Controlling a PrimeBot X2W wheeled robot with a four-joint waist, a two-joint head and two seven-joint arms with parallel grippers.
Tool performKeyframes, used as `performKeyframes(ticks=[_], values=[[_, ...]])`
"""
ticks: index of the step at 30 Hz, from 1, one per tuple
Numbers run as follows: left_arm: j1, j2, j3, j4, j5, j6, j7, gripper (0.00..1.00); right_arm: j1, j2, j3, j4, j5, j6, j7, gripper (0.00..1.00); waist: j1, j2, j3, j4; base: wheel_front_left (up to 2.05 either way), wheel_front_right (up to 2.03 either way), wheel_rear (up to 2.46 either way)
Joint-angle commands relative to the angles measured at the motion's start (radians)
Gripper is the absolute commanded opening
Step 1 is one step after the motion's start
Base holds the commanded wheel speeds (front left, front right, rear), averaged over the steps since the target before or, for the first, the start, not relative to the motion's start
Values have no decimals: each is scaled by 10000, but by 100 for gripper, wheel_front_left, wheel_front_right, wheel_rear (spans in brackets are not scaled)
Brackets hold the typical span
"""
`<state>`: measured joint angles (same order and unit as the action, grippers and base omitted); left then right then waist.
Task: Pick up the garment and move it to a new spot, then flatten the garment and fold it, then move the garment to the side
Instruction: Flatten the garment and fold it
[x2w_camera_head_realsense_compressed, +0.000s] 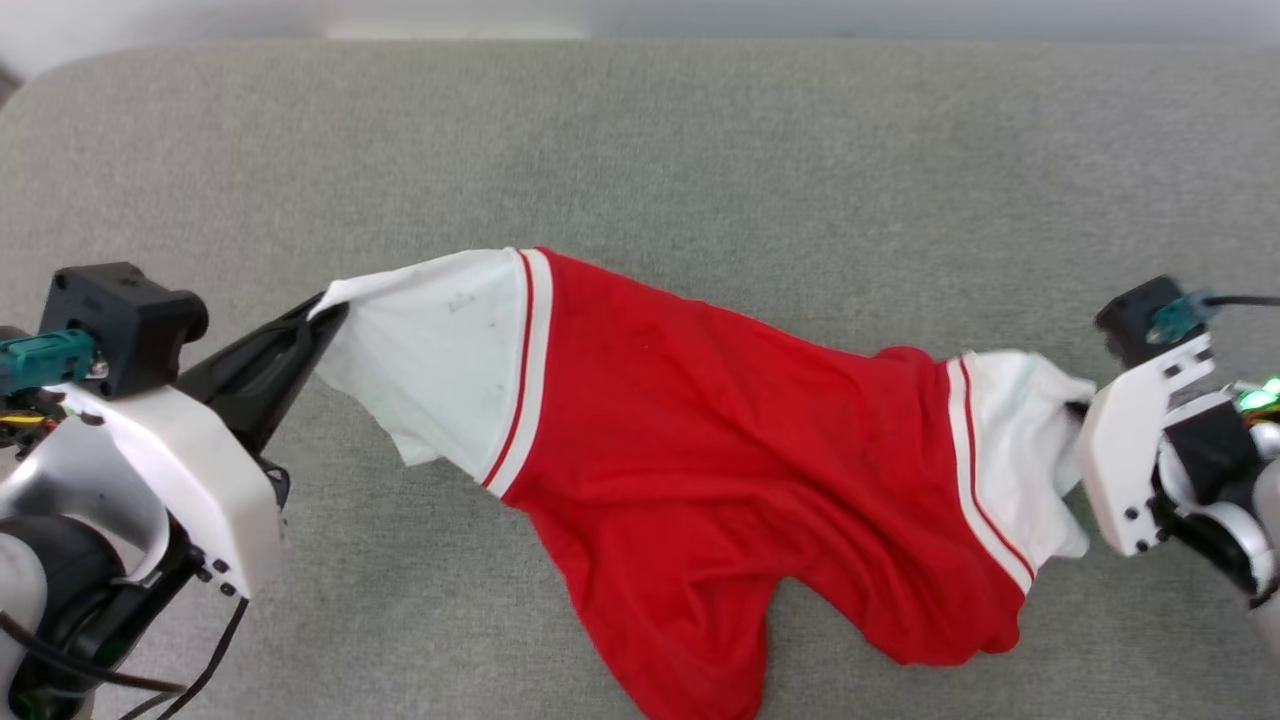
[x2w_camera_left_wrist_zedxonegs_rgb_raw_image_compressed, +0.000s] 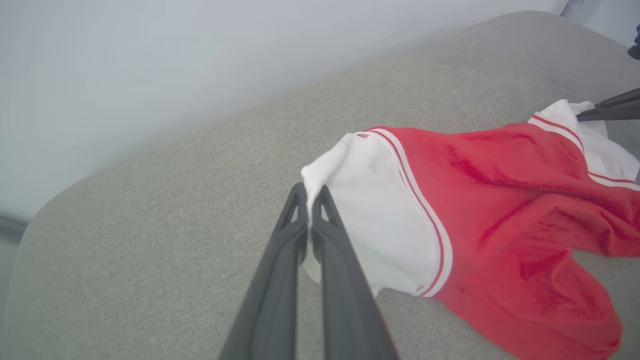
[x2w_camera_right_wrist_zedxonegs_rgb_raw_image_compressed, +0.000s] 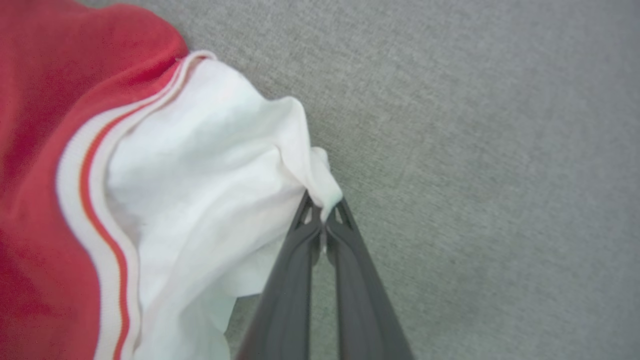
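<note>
Left claw (x2w_camera_left_wrist_zedxonegs_rgb_raw_image_compressed: 311, 195) and right claw (x2w_camera_right_wrist_zedxonegs_rgb_raw_image_compressed: 325, 207) each pinch a white sleeve — the garment (x2w_camera_head_realsense_compressed: 700, 420) hangs between them, its body sagging onto the grey table (x2w_camera_head_realsense_compressed: 700, 140). I'd lift evenly, holding both sleeves level.

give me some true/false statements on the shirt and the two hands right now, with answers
1. The left hand is shut on a white sleeve of the shirt. True.
2. The right hand is open, clear of the shirt. False: it is shut on the other sleeve.
3. The shirt lies folded flat. False: it hangs rumpled between both hands.
4. Grey fabric lies under the shirt. True.
5. Lettering shows on the shirt. False: the side in view is plain red.
</note>
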<state>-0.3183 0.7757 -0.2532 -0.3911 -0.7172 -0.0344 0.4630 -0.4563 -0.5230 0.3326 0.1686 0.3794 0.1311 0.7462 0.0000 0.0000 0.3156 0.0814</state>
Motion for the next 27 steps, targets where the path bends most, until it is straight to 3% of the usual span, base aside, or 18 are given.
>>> performKeyframes(ticks=[1,13,27], values=[[143,41,75,-19,14,62,-50,0,-102,-15,-111,-99,30,-7,-83,0,0,0,-294,-178,0,0,0],[367,487,1310,-421,205,621,-770,0,-423,-338,-1805,-1380,155,-7,-550,0,0,0,-1727,-696,0,0,0],[-580,848,3207,-1118,332,1356,-1586,0,-1623,81,-3158,-3332,195,-7,-777,0,0,0,-2366,-1045,0,0,0]])
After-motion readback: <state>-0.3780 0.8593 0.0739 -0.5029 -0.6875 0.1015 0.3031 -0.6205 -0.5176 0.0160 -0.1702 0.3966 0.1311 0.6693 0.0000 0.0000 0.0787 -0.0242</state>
